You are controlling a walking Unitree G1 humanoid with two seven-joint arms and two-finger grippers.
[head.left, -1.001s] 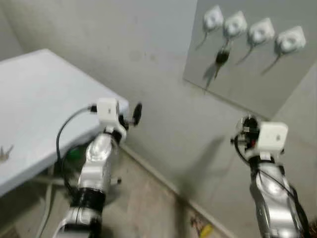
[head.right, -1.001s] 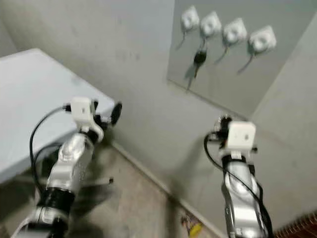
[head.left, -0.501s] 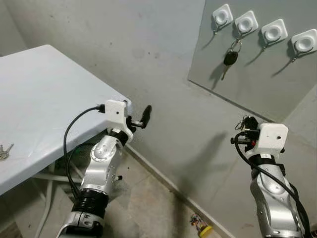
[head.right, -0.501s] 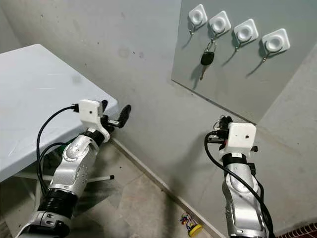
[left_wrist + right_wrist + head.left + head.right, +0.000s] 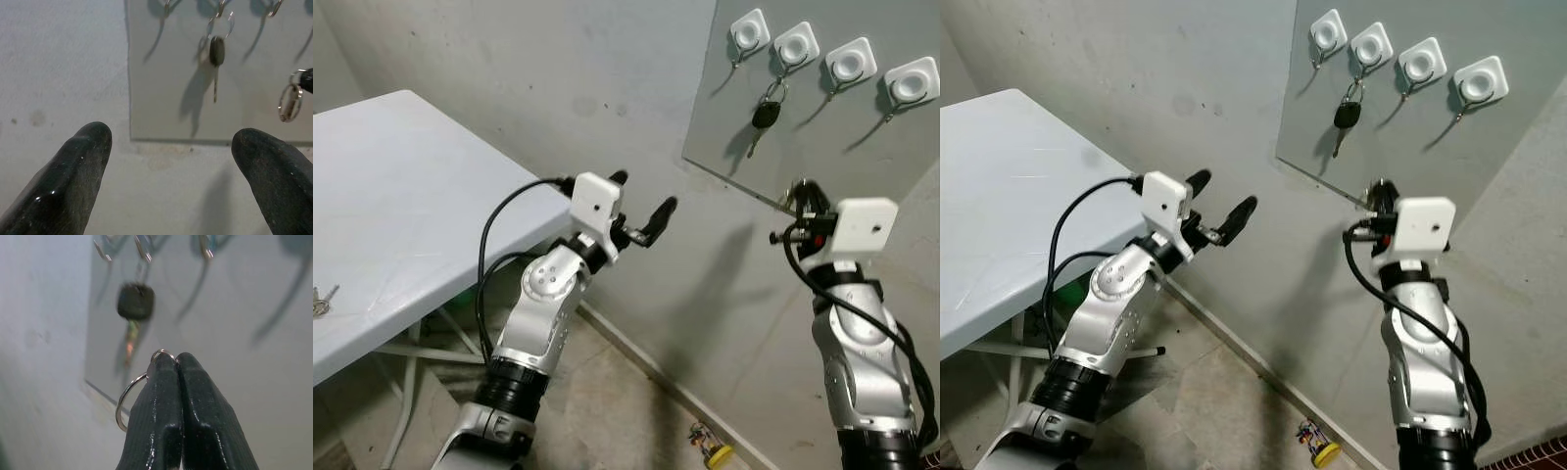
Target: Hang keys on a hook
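A grey panel [image 5: 862, 166] on the wall carries a row of white hooks [image 5: 852, 61]. A black-headed key [image 5: 765, 115] hangs from the second hook. My right gripper [image 5: 800, 191] is raised just below the panel's lower edge, shut on a metal key ring [image 5: 128, 399] that sticks out beside its tips [image 5: 173, 360]. The same ring [image 5: 289, 100] shows in the left wrist view, to the side of the hanging key [image 5: 216, 51]. My left gripper [image 5: 641, 196] is held up facing the wall, open and with nothing in it.
A white table [image 5: 401, 196] stands at the left, with a small bunch of keys [image 5: 321, 299] near its front edge. A small yellow object [image 5: 713, 450] lies on the floor by the baseboard. The bare wall is close in front of both arms.
My left arm has risen and swung right toward the wall, its fingers spread. My right gripper has lifted with the ring to just below the panel's edge.
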